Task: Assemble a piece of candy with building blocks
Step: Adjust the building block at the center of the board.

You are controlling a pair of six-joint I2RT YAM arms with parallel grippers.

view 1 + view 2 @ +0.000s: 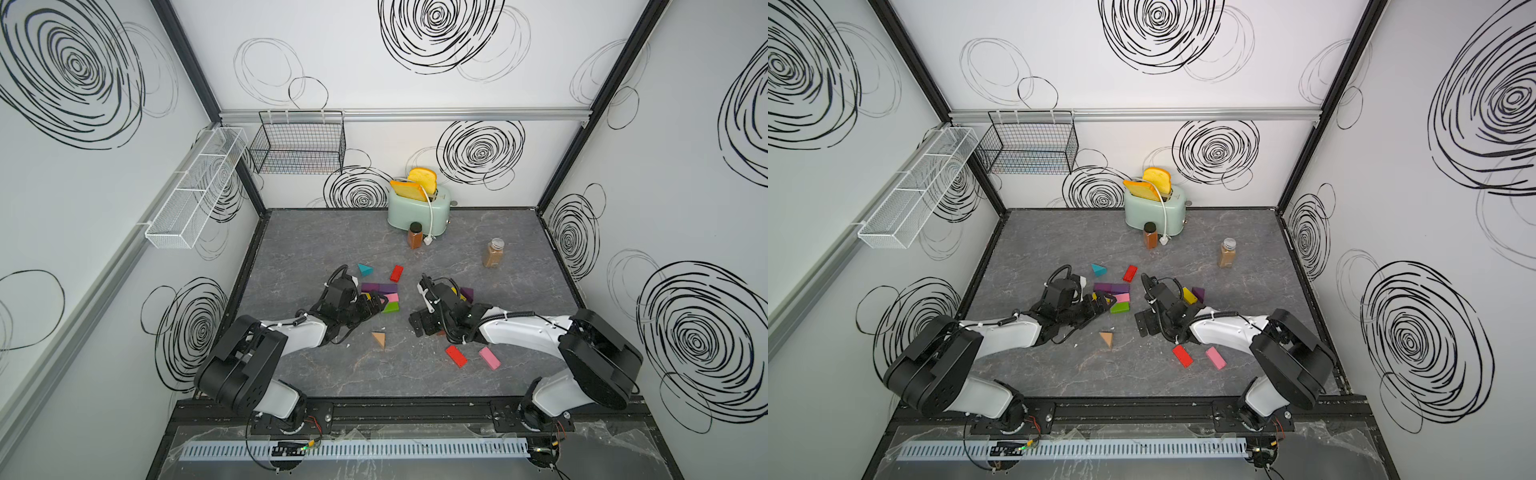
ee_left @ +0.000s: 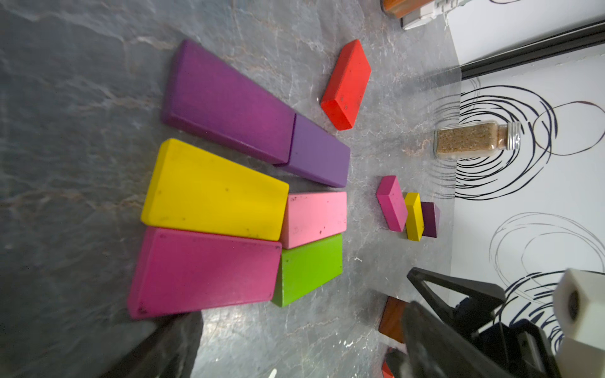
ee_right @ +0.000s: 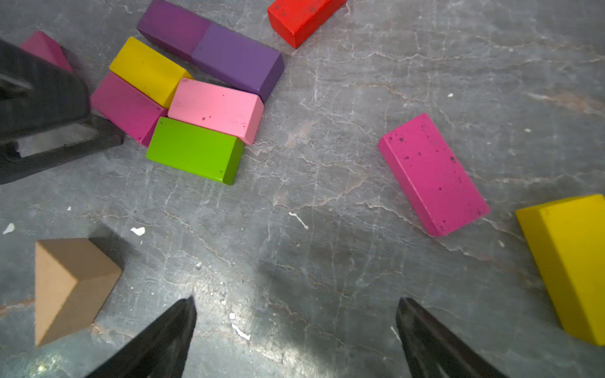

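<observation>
Six flat building blocks lie packed together mid-table: two purple (image 2: 229,101), yellow (image 2: 212,189), magenta (image 2: 203,271), pink (image 2: 314,219) and green (image 2: 307,268). My left gripper (image 1: 376,305) (image 2: 301,353) is open at this cluster's near-left edge, with bare table between its fingers. My right gripper (image 1: 417,324) (image 3: 296,314) is open and low over bare table, between a tan wedge (image 3: 72,288) and a loose magenta brick (image 3: 432,173). A yellow brick (image 3: 569,261) lies beside it. A teal wedge (image 1: 365,269) and a red brick (image 1: 396,273) lie behind the cluster.
A red brick (image 1: 456,356) and a pink brick (image 1: 488,358) lie near the front right, under the right arm. A mint toaster (image 1: 419,208) and two spice jars (image 1: 414,235) (image 1: 493,253) stand at the back. Wire baskets (image 1: 299,143) hang on the walls.
</observation>
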